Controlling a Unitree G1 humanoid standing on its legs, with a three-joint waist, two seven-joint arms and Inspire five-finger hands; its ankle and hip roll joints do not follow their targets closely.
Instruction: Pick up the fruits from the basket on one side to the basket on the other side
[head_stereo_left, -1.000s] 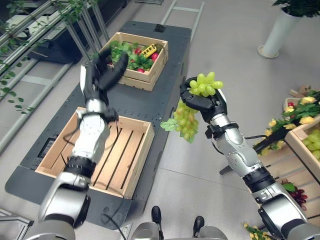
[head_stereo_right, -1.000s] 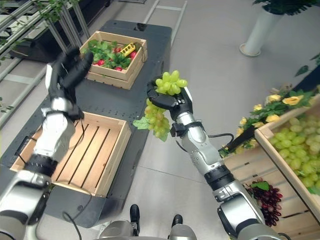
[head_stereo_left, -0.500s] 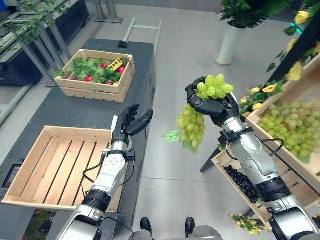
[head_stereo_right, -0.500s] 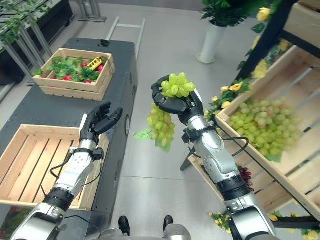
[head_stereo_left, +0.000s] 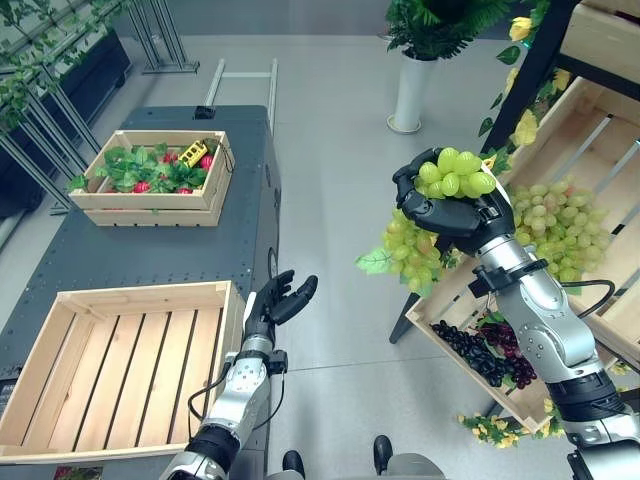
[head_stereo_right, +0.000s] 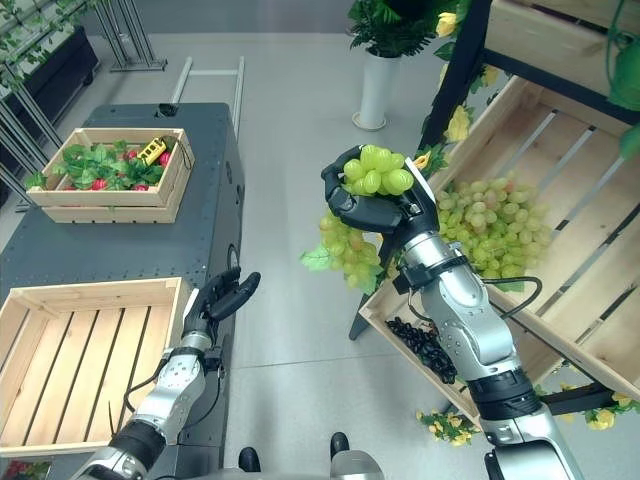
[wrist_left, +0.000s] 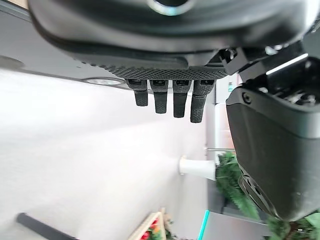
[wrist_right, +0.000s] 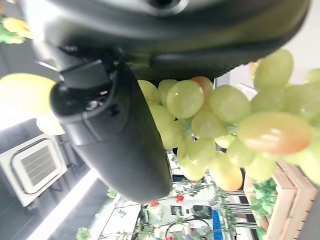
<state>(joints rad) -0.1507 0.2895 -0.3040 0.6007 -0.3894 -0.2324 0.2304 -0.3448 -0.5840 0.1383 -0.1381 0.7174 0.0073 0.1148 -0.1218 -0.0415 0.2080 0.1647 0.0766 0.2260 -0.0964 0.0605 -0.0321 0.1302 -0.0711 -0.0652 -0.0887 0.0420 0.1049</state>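
one bunch of green grapes (head_stereo_left: 432, 215) sits in the robot's right hand (head_stereo_left: 452, 212), raised above the floor, its fingers (head_stereo_right: 345, 201) clenched around the cluster so that a clump of grapes rides on top of them while the longer part, with a green leaf, hangs below them. just past the fingers on the right side, a slanted wooden display crate (head_stereo_left: 590, 150) holds a heap of more green grapes (head_stereo_left: 552, 225), and lower on the same stand, beneath the hand, lies a tray with dark grapes (head_stereo_left: 485, 350). the left hand (head_stereo_left: 274, 303) hangs low beside the edge of the dark bench (head_stereo_left: 150, 250), its fingers (wrist_left: 165, 100) released and straight, grasping nothing. immediately to the left of those fingers rests an empty slatted wooden basket (head_stereo_left: 115, 365) on the bench; well beyond them, at the far end of the bench, a second wooden basket (head_stereo_left: 150, 183) holds green leaves, red fruit and a small yellow item. a white planter with a plant (head_stereo_left: 410, 85) stands on the floor beyond the raised hand.
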